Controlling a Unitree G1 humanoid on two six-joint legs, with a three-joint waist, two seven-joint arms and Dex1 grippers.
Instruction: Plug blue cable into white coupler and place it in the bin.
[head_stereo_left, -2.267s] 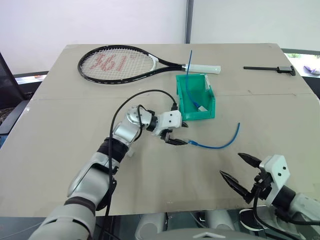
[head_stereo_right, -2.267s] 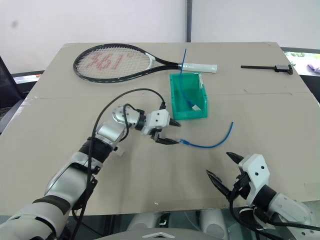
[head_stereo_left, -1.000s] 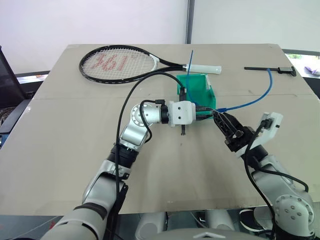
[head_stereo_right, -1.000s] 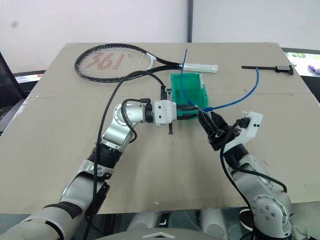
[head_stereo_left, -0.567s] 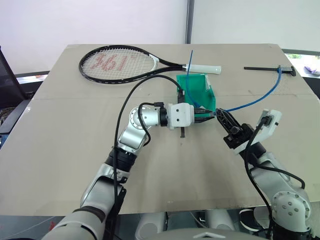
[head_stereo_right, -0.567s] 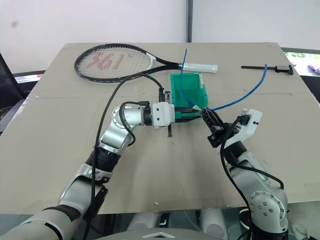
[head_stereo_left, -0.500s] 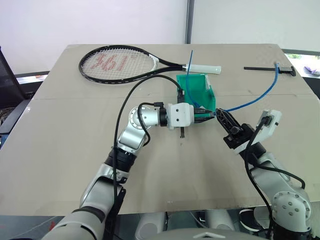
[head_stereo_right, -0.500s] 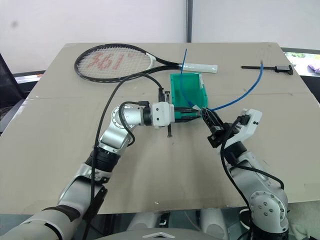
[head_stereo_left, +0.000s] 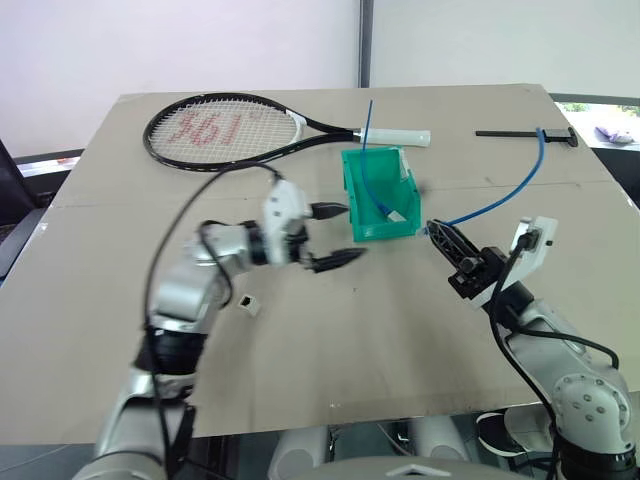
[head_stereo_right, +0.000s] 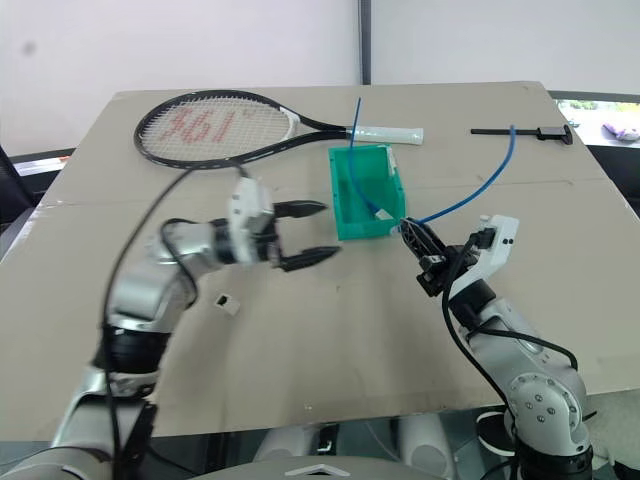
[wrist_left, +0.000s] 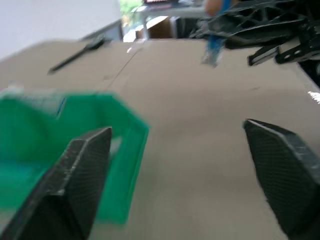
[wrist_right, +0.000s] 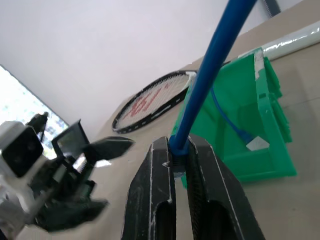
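Note:
My right gripper is shut on the blue cable just behind its clear plug, right of the teal bin. From the grip, the cable arcs up and away to the back right. In the right wrist view both fingers clamp the cable. My left gripper stands open and empty left of the bin's front, its fingers wide apart. The white coupler lies loose on the table under my left forearm, its dark socket showing.
A second blue cable with a white end piece stands in the bin. A tennis racket lies across the back of the table and a black tool at the back right. The table's front edge is close to my arms.
My left gripper has opened and swung left, away from the right gripper and the cable's plug. The white coupler now lies on the table. The right gripper keeps hold of the cable.

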